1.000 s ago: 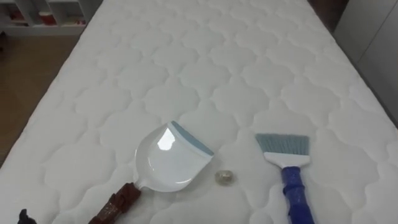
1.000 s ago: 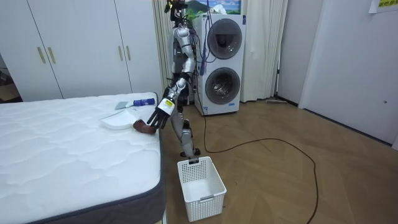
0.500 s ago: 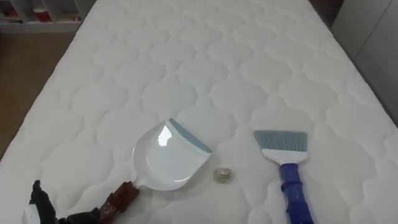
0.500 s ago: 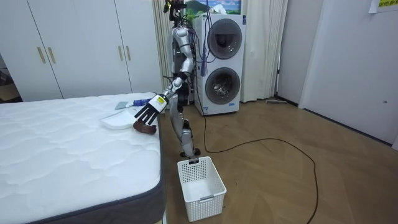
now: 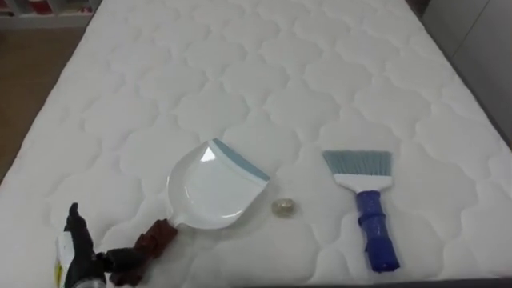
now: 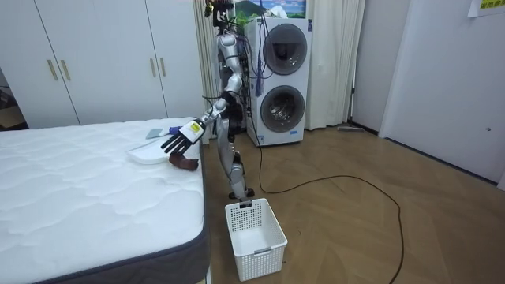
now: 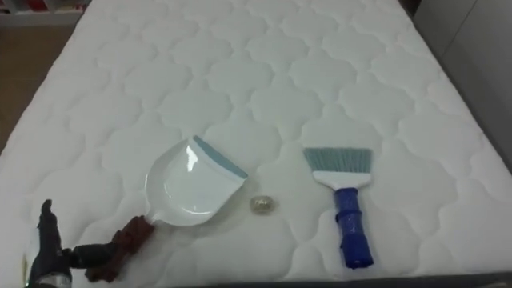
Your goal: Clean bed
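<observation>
Left robot hand (image 5: pixel 80 258) hung spread wide and holding nothing at the end of the dustpan's (image 5: pixel 210 192) brown handle (image 5: pixel 154 240), apparently lined up to grasp it; whether it touched could not be told. The pan lay flat on the bed (image 5: pixel 240 72), its lip turned toward a small crumpled scrap (image 5: pixel 283 208) just beside it. A blue brush (image 5: pixel 364 200) lay beyond the scrap, placed to sweep it in. A white basket (image 6: pixel 254 229) waited on the floor.

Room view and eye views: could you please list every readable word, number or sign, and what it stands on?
No text is readable.
Yellow label by the left hand: too blurred.
Wall sheet: too small.
</observation>
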You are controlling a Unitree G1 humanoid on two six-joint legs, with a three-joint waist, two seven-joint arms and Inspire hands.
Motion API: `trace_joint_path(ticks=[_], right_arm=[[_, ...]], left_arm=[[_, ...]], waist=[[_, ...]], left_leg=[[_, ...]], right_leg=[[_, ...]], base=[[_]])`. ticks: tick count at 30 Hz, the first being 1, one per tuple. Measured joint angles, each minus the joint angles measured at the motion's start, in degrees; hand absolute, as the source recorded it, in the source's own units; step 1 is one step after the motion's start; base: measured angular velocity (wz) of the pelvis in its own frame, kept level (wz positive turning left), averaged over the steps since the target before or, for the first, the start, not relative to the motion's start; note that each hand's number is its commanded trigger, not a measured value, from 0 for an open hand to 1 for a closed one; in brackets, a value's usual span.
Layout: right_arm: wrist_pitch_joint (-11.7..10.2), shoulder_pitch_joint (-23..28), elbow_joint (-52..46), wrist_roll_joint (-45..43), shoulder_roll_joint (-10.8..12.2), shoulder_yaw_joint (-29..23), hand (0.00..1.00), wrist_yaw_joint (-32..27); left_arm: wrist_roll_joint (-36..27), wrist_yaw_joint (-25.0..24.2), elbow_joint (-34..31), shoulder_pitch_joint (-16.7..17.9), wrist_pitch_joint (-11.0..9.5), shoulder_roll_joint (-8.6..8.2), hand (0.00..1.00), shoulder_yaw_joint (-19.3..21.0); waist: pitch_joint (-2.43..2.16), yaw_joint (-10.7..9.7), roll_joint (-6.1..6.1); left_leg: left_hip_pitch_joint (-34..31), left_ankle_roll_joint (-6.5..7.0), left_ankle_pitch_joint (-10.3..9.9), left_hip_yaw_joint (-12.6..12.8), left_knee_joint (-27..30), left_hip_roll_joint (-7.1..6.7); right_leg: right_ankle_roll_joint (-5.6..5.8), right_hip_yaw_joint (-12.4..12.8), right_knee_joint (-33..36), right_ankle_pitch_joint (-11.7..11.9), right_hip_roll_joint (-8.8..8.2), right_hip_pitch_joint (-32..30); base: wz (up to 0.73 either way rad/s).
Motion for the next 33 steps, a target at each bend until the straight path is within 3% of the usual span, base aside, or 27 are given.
trace_joint_path(ticks=[4,9,10,16,22,28,33], right_arm=[[1.19,-2.12,0.08,-0.9,-0.17,0.42,0.0,-0.02],[1.09,-5.26,0.24,-0.45,-0.69,2.96,0.0,-0.28],[1.06,-6.1,0.3,-0.23,-0.78,4.06,0.0,-0.4],[-0.64,-9.31,2.16,2.78,-1.27,8.61,0.0,-0.6],[-0.74,-11.81,3.83,3.13,-1.26,8.99,0.0,-2.26],[-0.65,-12.67,3.99,4.71,-1.27,11.04,0.0,-2.91],[-0.8,-13.2,4.02,7.1,-1.26,11.73,0.0,-2.83]], left_arm=[[-0.19,-2.2,4.09,-3.41,0.21,0.88,0.0,-2.52],[-0.67,-4.04,10.11,-7.65,0.5,1.54,0.0,-5.68],[-0.87,-4.23,11.38,-8.61,0.5,1.58,0.0,-6.37],[-0.88,-5.12,16.95,-14.43,0.28,1.87,0.0,-7.49],[-0.92,-5.55,20.13,-18.39,0.2,2.2,0.0,-7.63],[-0.9,-6.56,22.83,-19.73,0.27,2.82,0.0,-8.92],[-0.83,-7.66,24.02,-21.47,0.28,3.82,0.0,-10.02]], waist=[[0.22,-0.07,0.29],[0.44,-0.1,0.47],[0.68,-0.07,0.55],[0.98,-0.12,1.05],[1.26,-0.26,0.94],[1.77,-0.54,0.26],[1.89,-0.51,0.1]], left_leg=[[-2.97,0.15,0.15,0.24,0.77,0.02],[-6.25,0.35,0.65,0.69,1.21,0.03],[-6.84,0.35,0.65,0.61,1.51,0.04],[-11.3,0.38,0.75,0.25,3.16,0.08],[-14.53,0.53,1.16,0.26,3.55,0.04],[-16.44,0.58,1.21,0.72,3.96,0.04],[-17.37,0.65,1.26,0.76,4.07,0.01]], right_leg=[[0.01,-0.08,1.11,0.01,-0.17,-3.07],[0.08,-0.19,2.13,0.07,-0.38,-6.61],[0.08,-0.24,2.41,0.07,-0.39,-7.15],[0.05,-0.9,3.68,0.09,-0.46,-11.15],[0.04,-0.8,5.67,0.09,-0.78,-15.21],[0.04,-1.13,5.77,0.09,-0.85,-16.87],[0.04,-1.55,5.79,0.09,-1.0,-17.74]], base=[[0.0],[-0.01],[0.0],[0.06],[-0.02],[0.0],[0.01]])
